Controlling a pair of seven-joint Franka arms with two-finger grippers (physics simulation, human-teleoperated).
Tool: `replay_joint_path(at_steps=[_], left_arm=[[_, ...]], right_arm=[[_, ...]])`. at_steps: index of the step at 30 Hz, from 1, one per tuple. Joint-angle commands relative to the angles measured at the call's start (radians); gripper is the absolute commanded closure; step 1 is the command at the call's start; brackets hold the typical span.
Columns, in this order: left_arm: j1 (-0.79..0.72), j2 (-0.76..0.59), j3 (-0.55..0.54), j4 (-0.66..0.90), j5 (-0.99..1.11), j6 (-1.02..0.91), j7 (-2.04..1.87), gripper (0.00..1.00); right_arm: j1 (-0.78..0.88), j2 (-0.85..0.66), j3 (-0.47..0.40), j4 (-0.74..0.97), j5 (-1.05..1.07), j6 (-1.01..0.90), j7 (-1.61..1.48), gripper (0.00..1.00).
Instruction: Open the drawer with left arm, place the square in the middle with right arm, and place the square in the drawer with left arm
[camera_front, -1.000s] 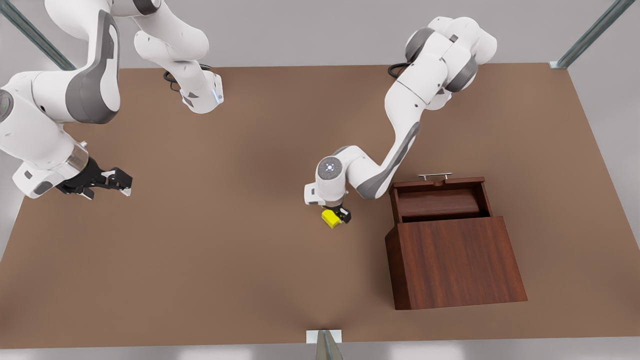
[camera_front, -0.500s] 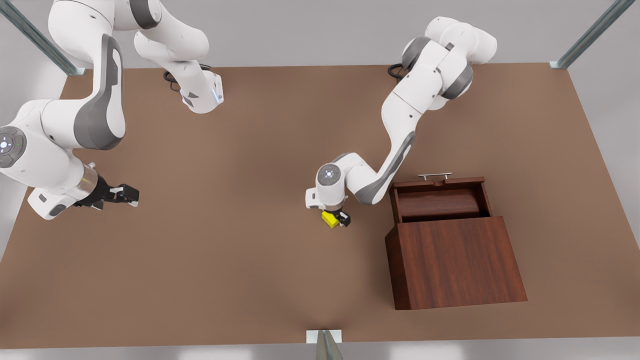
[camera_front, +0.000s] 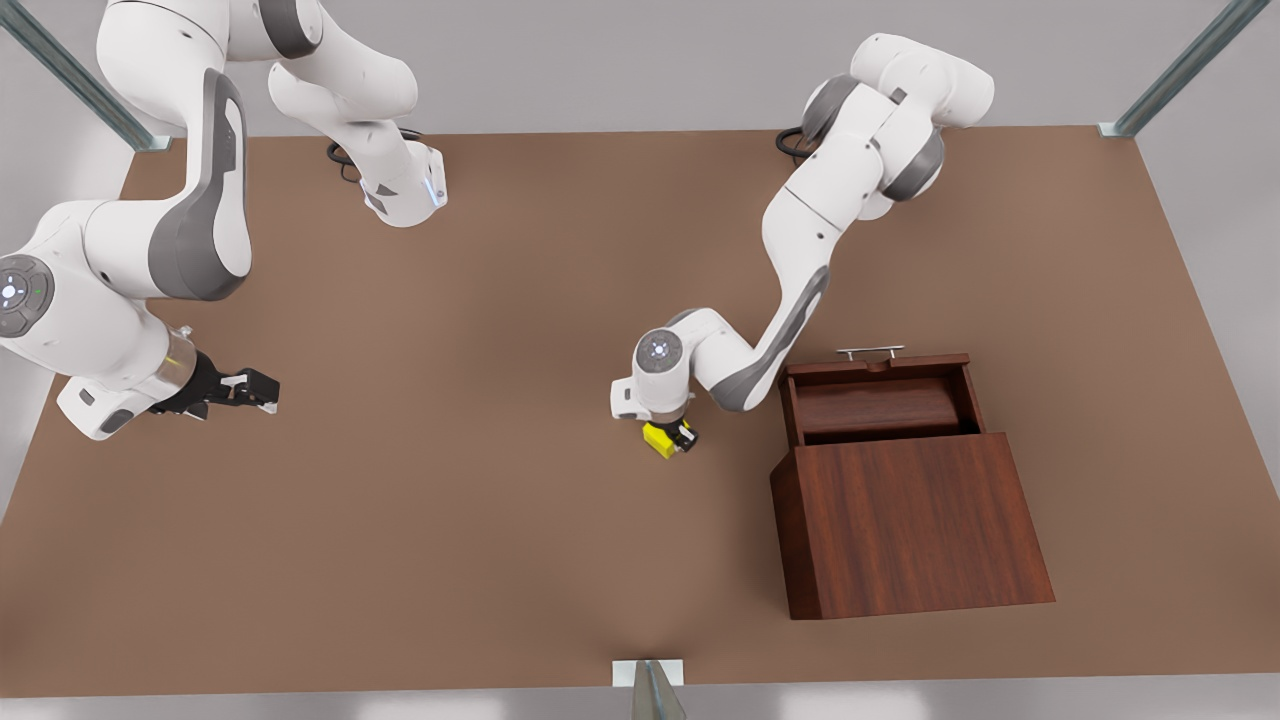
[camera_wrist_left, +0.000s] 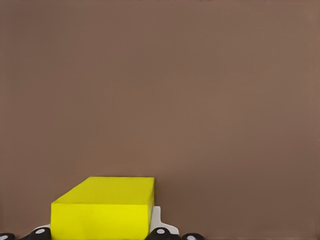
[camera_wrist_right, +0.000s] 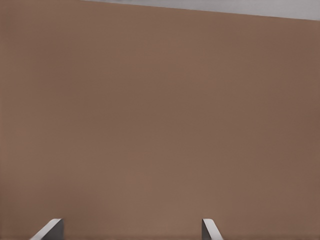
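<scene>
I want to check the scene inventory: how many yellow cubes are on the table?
1. The yellow cube lies mid-table beside the open drawer, between the fingers of the left hand. The drawer's inside shows no cube, though part of it may be hidden.

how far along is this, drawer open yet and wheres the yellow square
Done: the drawer stands pulled out of the cabinet, and the square sits mid-table. In hand: the left gripper is down over the square, fingers either side of it in the left wrist view; whether they are shut on it is unclear. Left: carrying it into the drawer. The right gripper waits, open, near the front view's left edge.
</scene>
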Motion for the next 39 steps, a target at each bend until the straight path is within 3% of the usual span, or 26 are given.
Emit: replay_joint_path(at_steps=[1,8,12,16,20,26,27,28,34,39], left_arm=[[0.0,-0.002,0.0,0.0,-0.009,-0.001,-0.002,0.34],[0.011,-0.243,-0.005,0.002,-0.219,-0.278,0.034,0.33],[0.097,-0.359,0.049,0.002,-0.294,-0.451,0.335,0.33],[0.104,-0.422,0.215,-0.014,-0.346,-0.531,0.669,0.32],[0.103,-0.508,0.376,-0.155,-0.382,-0.522,0.936,0.32],[0.103,-0.522,0.463,-0.264,-0.38,-0.521,1.042,0.31],[0.103,-0.52,0.469,-0.267,-0.382,-0.522,1.042,0.07],[0.101,-0.511,0.469,-0.267,-0.38,-0.524,1.044,0.0],[0.101,-0.505,0.469,-0.247,-0.383,-0.554,0.989,0.0],[0.104,-0.525,0.537,-0.009,-0.402,-0.648,0.473,0.0]], right_arm=[[0.0,0.0,0.0,0.0,0.0,0.0,0.0,0.0],[0.0,0.0,0.0,0.002,0.0,0.0,0.0,0.0],[-0.002,0.001,0.0,0.002,-0.002,0.002,0.0,0.0],[-0.002,0.001,-0.002,0.0,-0.002,0.002,0.0,0.0],[-0.002,0.001,-0.002,0.0,-0.002,0.002,0.0,0.0],[-0.002,0.001,-0.002,0.0,-0.002,0.002,0.0,0.0],[-0.002,0.001,-0.002,0.0,-0.002,0.002,0.0,0.0],[-0.002,0.001,-0.002,0.0,-0.002,0.0,0.0,0.0],[-0.008,0.001,-0.003,0.002,-0.002,0.002,0.0,0.0],[-0.014,0.001,-0.002,0.0,-0.002,0.002,0.0,0.0]])
